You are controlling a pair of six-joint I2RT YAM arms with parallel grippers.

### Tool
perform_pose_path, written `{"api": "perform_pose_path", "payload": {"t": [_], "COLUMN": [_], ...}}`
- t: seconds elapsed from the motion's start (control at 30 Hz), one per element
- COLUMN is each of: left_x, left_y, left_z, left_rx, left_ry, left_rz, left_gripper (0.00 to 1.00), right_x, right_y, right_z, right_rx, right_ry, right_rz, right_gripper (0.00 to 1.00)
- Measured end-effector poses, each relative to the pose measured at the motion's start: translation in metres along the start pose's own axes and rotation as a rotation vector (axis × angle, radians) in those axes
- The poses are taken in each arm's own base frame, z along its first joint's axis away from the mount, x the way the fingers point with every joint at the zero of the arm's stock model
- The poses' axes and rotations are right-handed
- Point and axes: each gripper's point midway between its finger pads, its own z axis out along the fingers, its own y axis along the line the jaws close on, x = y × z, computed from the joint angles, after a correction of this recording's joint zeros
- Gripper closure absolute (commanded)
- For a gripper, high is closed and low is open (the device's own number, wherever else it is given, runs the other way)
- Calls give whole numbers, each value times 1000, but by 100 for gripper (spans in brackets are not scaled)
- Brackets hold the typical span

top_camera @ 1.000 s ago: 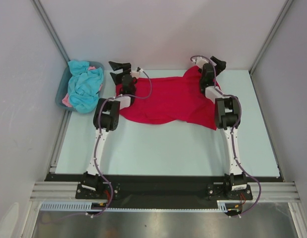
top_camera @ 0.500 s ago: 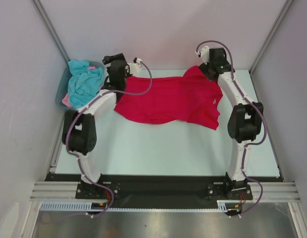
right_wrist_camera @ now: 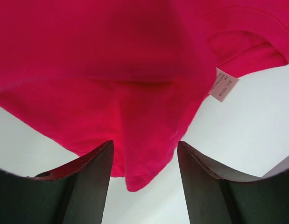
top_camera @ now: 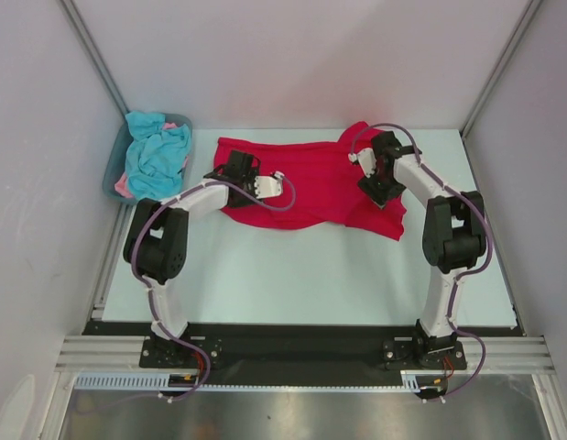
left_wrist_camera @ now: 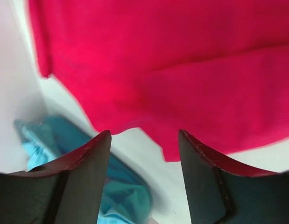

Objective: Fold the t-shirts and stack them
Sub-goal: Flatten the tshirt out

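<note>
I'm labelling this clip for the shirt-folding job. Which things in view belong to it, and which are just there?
Part of the job:
red t-shirt, spread on the pale table
turquoise t-shirt and pink garment, bunched in the grey-blue plastic tub

Just there:
grey-blue plastic tub, only holding the waiting shirts
pale table

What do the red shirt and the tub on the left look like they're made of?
Red t-shirt: soft knit cloth, probably cotton, matte; it lies in folds and carries a sewn white label. Tub: seemingly rigid plastic, grey-blue, smooth; its rim holds a straight moulded shape.
</note>
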Motion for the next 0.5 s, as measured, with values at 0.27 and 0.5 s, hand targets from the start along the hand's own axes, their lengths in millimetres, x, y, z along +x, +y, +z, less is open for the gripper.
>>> {"api": "perform_pose_path", "payload": {"t": [0.27, 0.5], "left_x": [-18, -23], "left_y": [8, 26], "left_z": [6, 17], "left_rx": [144, 231], "left_ry": [-86, -96], "left_rz": [180, 301], "left_gripper": [33, 37], "right_x": [-3, 1], "right_y": [9, 11], "right_z": [-2, -5], "right_rx": [-4, 21], "right_ry": [-4, 8], "right_rz": [0, -13], "right_gripper": [38, 38]}}
